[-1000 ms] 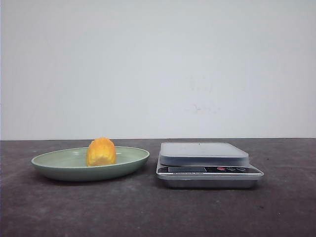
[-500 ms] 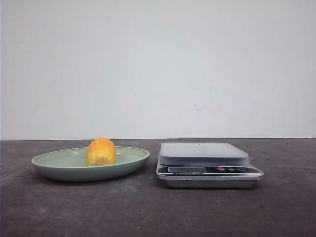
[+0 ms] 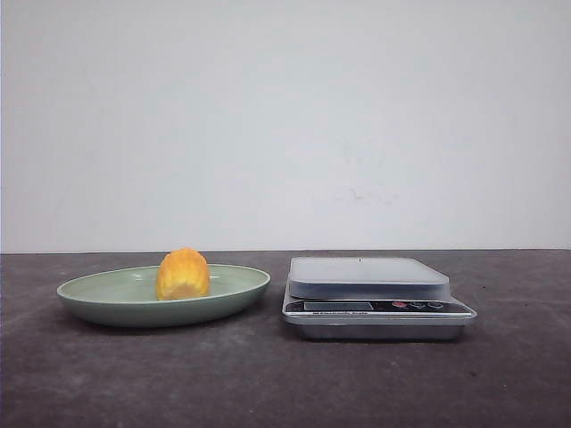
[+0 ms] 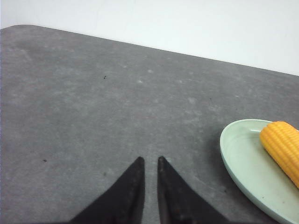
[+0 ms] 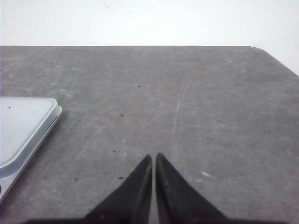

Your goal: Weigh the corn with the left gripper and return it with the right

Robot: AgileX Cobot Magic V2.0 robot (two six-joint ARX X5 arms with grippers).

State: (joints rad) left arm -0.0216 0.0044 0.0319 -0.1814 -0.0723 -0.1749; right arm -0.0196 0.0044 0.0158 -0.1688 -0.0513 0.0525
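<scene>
The orange-yellow corn (image 3: 183,275) lies in a pale green plate (image 3: 98,301) on the left of the dark table. A silver kitchen scale (image 3: 375,294) with a grey platform stands to its right. Neither arm shows in the front view. In the left wrist view my left gripper (image 4: 150,161) hangs over bare table, shut with only a narrow slit between the fingers and empty; the corn (image 4: 281,148) and the plate (image 4: 243,163) lie off to one side. In the right wrist view my right gripper (image 5: 153,157) is shut and empty over bare table, with the scale's corner (image 5: 23,126) at the frame edge.
A white wall stands behind the table. The table's far edge and a rounded corner (image 5: 266,51) show in the right wrist view. Bare dark tabletop lies in front of the plate and scale.
</scene>
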